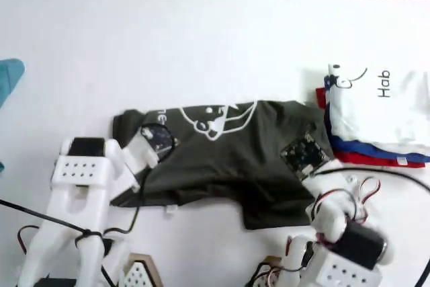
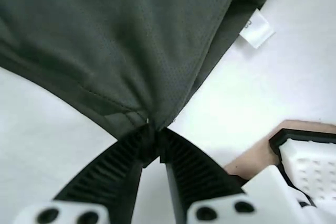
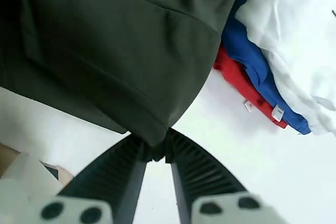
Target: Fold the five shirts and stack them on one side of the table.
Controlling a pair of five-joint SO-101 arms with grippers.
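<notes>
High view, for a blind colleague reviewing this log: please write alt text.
Two robot arms hold a dark shirt on a white table, the left gripper shut on one end and the right gripper on the other. A stack of folded shirts, white, blue and red, sits beside the right gripper.

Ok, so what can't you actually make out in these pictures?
Stack of folded white, blue and red shirts: high view, cut off by the right edge; count unclear.
Teal cloth: high view, cut off by the left edge.
Grip points on the dark grey shirt: high view, covered by the left arm and right arm.
</notes>
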